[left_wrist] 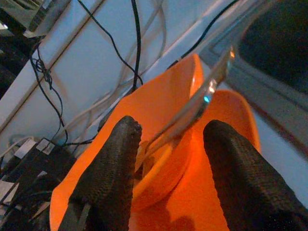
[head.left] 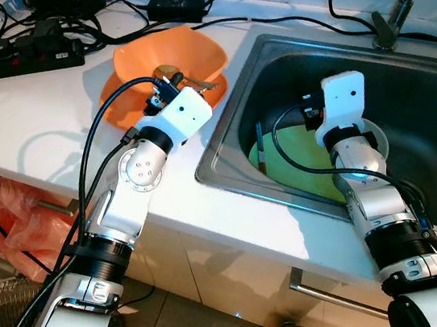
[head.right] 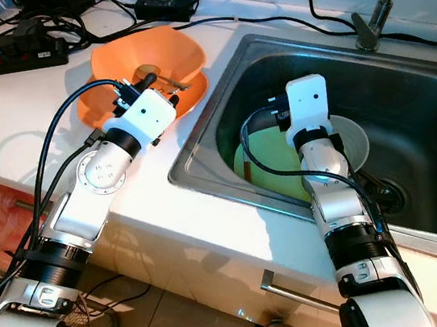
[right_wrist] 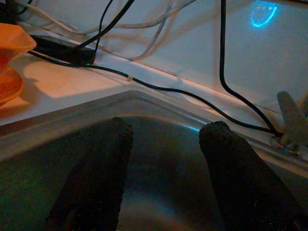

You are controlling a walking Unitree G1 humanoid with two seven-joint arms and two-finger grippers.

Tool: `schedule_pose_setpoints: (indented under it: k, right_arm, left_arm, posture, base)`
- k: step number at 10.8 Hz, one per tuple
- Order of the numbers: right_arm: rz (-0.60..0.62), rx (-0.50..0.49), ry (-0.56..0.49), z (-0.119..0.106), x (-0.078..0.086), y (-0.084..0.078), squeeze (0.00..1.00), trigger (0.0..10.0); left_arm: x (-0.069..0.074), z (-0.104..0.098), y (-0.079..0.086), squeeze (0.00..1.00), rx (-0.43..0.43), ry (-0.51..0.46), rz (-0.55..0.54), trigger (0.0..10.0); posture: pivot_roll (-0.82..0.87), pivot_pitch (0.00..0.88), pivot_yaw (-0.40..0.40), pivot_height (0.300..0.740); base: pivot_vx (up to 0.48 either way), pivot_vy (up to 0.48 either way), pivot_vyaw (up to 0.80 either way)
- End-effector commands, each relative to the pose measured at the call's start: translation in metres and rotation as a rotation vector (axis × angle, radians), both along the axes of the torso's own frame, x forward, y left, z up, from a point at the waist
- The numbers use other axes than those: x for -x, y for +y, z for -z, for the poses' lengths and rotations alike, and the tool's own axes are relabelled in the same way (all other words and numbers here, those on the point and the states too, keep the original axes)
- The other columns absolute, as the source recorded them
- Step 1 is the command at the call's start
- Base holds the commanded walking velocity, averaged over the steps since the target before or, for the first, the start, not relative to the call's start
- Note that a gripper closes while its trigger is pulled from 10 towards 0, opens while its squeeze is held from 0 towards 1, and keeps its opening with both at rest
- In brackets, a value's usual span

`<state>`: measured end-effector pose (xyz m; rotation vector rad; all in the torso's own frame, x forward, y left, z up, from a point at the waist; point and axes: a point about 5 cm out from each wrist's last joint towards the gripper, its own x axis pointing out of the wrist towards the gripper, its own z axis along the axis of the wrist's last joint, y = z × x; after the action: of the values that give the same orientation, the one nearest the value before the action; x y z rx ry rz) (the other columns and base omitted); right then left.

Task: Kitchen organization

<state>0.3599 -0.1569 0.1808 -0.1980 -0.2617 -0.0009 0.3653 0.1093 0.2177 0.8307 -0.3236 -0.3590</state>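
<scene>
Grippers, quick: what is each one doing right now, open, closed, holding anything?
Left gripper: open, over the orange bowl, fingers either side of a metal utensil, not clamped.
Right gripper: open, empty, above the sink.

- Black power strip (head.left: 17,60) at the back of the white countertop (head.left: 16,110), with plugs in it and tangled black cables (head.left: 100,17) running off.
- Black adapter brick (head.left: 175,8) lying farther along the same counter, near the wall.
- Faucet (head.left: 400,8) rising tilted from its base behind the sink.
- Red-orange plastic bag (head.left: 7,226) hanging below the counter edge, on the left.
- Metal drawer handle (head.left: 334,293) on the cabinet front below the sink.
</scene>
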Motion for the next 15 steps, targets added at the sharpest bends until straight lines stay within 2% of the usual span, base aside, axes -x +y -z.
schedule_pose_setpoints:
  k: [1, 4, 5, 8, 9, 10, 11, 15]
  right_arm:
    - [0.001, -0.004, 0.037, 0.012, 0.003, 0.001, 0.00, 10.0]
    - [0.001, -0.004, 0.037, 0.013, 0.003, 0.002, 0.00, 10.0]
    - [0.002, -0.006, 0.037, 0.013, 0.003, 0.002, 0.00, 10.0]
    - [0.003, -0.005, 0.039, 0.013, 0.002, 0.002, 0.00, 10.0]
    - [0.002, -0.006, 0.039, 0.013, 0.002, 0.002, 0.00, 10.0]
    - [0.002, -0.006, 0.039, 0.013, 0.002, 0.002, 0.00, 10.0]
    - [0.001, -0.006, 0.039, 0.013, 0.002, 0.002, 0.00, 10.0]
    - [0.007, -0.005, 0.040, 0.013, 0.002, 0.001, 0.00, 10.0]
  left_arm:
    - [-0.001, -0.004, -0.006, 0.00, -0.019, -0.023, 0.013, 10.0]
    - [-0.004, -0.015, -0.010, 0.00, -0.026, -0.091, 0.010, 10.0]
    - [-0.004, -0.023, -0.012, 0.00, 0.004, -0.140, 0.010, 10.0]
    - [-0.003, -0.028, -0.011, 0.00, 0.005, -0.159, 0.009, 10.0]
    - [-0.002, -0.027, -0.010, 0.00, 0.005, -0.154, 0.014, 8.0]
    - [-0.001, -0.025, -0.010, 0.00, 0.004, -0.150, 0.016, 1.8]
    - [-0.002, -0.022, -0.010, 0.00, 0.002, -0.139, 0.017, 0.0]
    - [-0.002, -0.017, -0.012, 0.00, 0.010, -0.109, 0.030, 0.0]
  posture:
    - [0.06, 0.146, -0.034, 0.740]
    - [0.06, 0.144, -0.034, 0.740]
    - [0.06, 0.142, -0.033, 0.740]
    - [0.07, 0.143, -0.033, 0.740]
    - [0.07, 0.142, -0.033, 0.740]
    - [0.07, 0.142, -0.033, 0.740]
    - [0.07, 0.139, -0.033, 0.740]
    - [0.06, 0.140, -0.033, 0.740]
  base:
    - [0.000, 0.000, 0.00]
    - [0.000, 0.000, 0.00]
    - [0.000, 0.000, 0.00]
    - [0.000, 0.000, 0.00]
    - [0.000, 0.000, 0.00]
    - [0.000, 0.000, 0.00]
    - [0.000, 0.000, 0.00]
    - [0.000, 0.000, 0.00]
